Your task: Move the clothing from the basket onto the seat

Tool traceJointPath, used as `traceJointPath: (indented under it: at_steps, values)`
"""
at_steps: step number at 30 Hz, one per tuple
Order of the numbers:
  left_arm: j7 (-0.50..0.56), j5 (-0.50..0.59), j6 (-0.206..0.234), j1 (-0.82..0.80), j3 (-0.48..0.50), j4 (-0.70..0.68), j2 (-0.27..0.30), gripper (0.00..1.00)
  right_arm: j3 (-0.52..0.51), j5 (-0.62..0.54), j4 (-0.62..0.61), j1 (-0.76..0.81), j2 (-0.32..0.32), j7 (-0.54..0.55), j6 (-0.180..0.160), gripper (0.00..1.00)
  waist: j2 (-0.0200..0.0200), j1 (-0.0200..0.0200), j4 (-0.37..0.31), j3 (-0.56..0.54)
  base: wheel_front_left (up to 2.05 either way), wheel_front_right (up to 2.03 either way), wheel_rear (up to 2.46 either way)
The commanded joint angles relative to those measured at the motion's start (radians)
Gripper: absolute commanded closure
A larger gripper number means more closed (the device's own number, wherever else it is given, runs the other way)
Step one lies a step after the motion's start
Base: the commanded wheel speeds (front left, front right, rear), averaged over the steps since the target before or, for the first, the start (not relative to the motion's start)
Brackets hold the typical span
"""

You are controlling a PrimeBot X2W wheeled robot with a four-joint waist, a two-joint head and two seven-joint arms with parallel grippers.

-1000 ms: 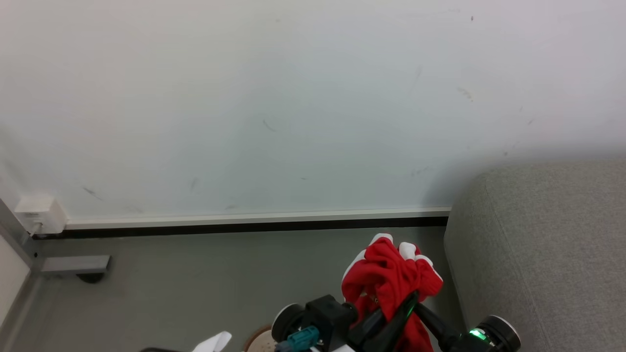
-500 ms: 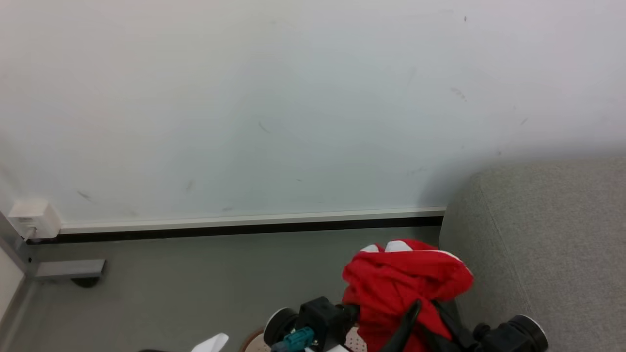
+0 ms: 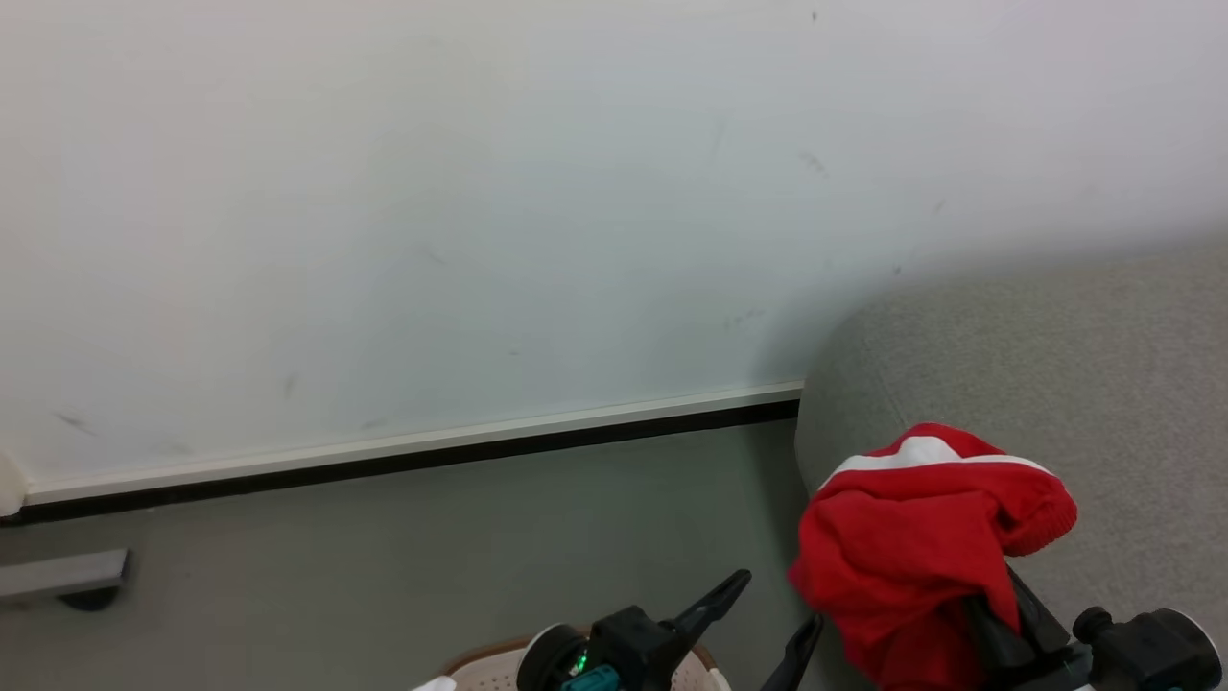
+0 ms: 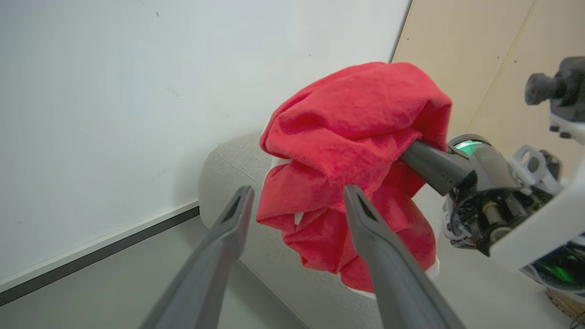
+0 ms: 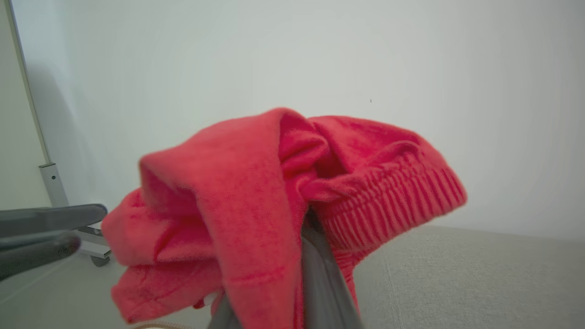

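Observation:
The clothing (image 3: pixel 911 537), a bunched red garment with a white trim band, hangs in the air in front of the grey seat (image 3: pixel 1055 365). My right gripper (image 3: pixel 993 614) is shut on it from below, its fingertips buried in the fabric. In the right wrist view the clothing (image 5: pixel 256 196) drapes over my dark fingers (image 5: pixel 320 274). My left gripper (image 3: pixel 777 603) stands open just left of the clothing, holding nothing. In the left wrist view its fingers (image 4: pixel 237 205) spread apart in front of the clothing (image 4: pixel 347 128). A bit of the basket (image 3: pixel 484 655) rim shows at the bottom edge.
A pale wall with a white and black baseboard (image 3: pixel 413 451) runs behind the grey floor. A grey metal foot (image 3: pixel 58 574) sits on the floor at the far left. The seat's rounded corner (image 4: pixel 228 160) stands close to the wall.
My left gripper opened and let go of the clothing. My right gripper shut on it and carried it right, towards the seat. The head camera also turned right.

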Motion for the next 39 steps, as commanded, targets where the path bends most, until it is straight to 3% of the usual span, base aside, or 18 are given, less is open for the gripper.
traceJointPath:
  at_steps: [1,14,21,31,39]
  values:
    - [-0.006,0.003,0.002,-0.002,0.003,0.003,0.001,0.00,-0.004,0.002,-0.006,0.008,-0.003,0.000,-0.002,1.00,0.0000,0.0000,-0.020,0.003,0.00,0.00,0.00]
    - [-0.032,-0.016,0.003,-0.034,-0.019,0.033,-0.007,0.00,-0.062,-0.006,-0.036,0.036,-0.013,0.000,-0.002,1.00,0.0000,0.0000,-0.160,0.026,0.00,0.00,0.00]
    - [-0.041,-0.026,0.009,-0.046,-0.028,0.044,-0.010,0.00,-0.077,-0.013,-0.044,0.042,-0.011,0.000,-0.002,1.00,0.0000,0.0000,-0.197,0.032,0.00,0.00,0.00]
    - [-0.017,-0.020,0.014,-0.086,-0.047,0.048,-0.011,0.00,-0.158,-0.009,-0.049,0.022,-0.001,0.000,-0.002,1.00,0.0000,0.0000,-0.179,0.090,0.00,0.00,0.00]
    - [0.049,0.053,0.011,-0.283,-0.045,0.032,-0.010,0.00,-0.330,-0.003,-0.044,-0.184,-0.002,0.000,-0.002,1.00,0.0000,0.0000,-0.098,0.378,0.00,0.00,0.00]
